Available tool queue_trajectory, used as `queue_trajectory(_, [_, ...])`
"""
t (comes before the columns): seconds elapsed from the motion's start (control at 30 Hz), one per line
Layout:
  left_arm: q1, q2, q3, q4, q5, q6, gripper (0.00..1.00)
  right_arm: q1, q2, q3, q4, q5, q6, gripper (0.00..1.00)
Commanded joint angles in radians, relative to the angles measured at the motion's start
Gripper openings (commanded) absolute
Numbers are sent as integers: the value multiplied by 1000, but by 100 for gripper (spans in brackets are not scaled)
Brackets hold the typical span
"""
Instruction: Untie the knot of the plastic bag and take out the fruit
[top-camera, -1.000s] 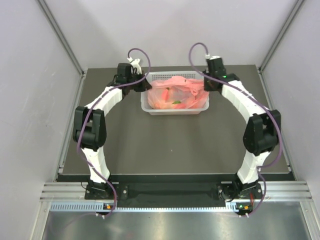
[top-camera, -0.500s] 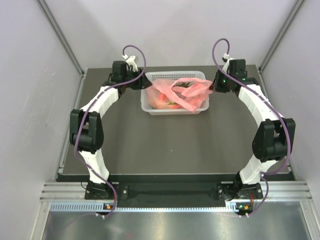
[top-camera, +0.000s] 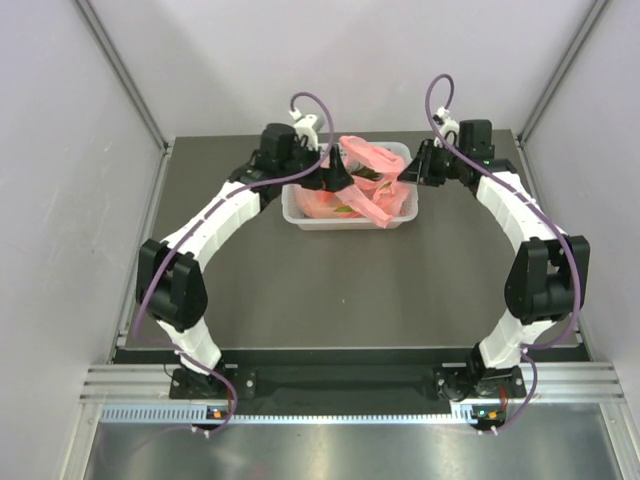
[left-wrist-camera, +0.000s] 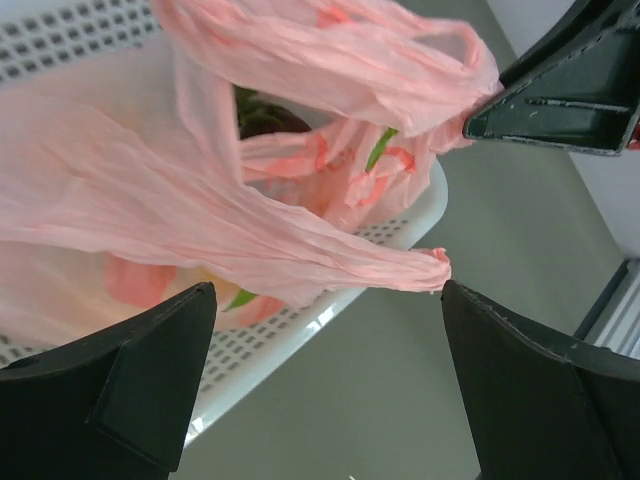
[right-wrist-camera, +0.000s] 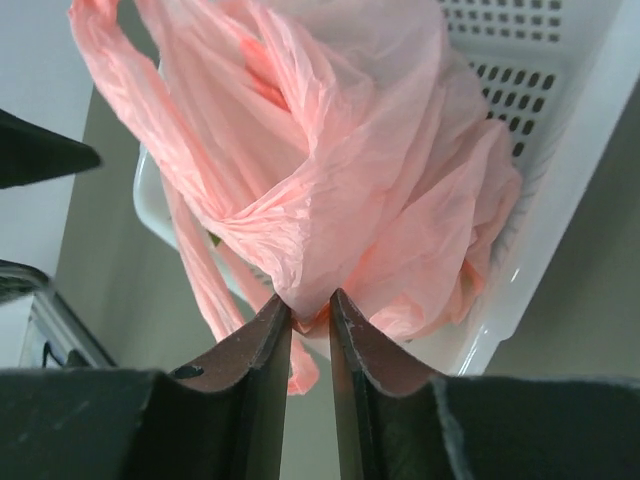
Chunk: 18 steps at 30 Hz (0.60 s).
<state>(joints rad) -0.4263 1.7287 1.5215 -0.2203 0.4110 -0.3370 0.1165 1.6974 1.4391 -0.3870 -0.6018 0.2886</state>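
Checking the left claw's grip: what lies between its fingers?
Left wrist view: a plastic bag handle strip, ungripped, spans the open left claw, over the basket.

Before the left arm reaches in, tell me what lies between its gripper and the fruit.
The plastic bag does: its pink handle strips drape across the opening ahead of the open left gripper, and only parts of the fruit show past them. The right gripper pinches a fold.
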Motion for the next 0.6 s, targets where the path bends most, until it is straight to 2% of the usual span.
queue_trajectory(0.0, [-58, 35, 60, -73, -112, 19, 99, -15, -19, -5, 76, -107, 24, 22])
queue_trajectory(0.1, [-103, 84, 112, -88, -173, 24, 99, -15, -22, -11, 86, -119, 26, 22])
queue_trajectory(0.3, [-126, 138, 164, -103, -509, 0, 99, -14, -48, -26, 91, -118, 27, 22])
queue_trajectory(0.37, [-126, 158, 184, -105, -547, 1, 99, -14, -61, -34, 91, -112, 24, 22])
queue_trajectory(0.57, [-140, 252, 253, -148, -541, 13, 99, -12, -88, -46, 83, -99, 4, 23])
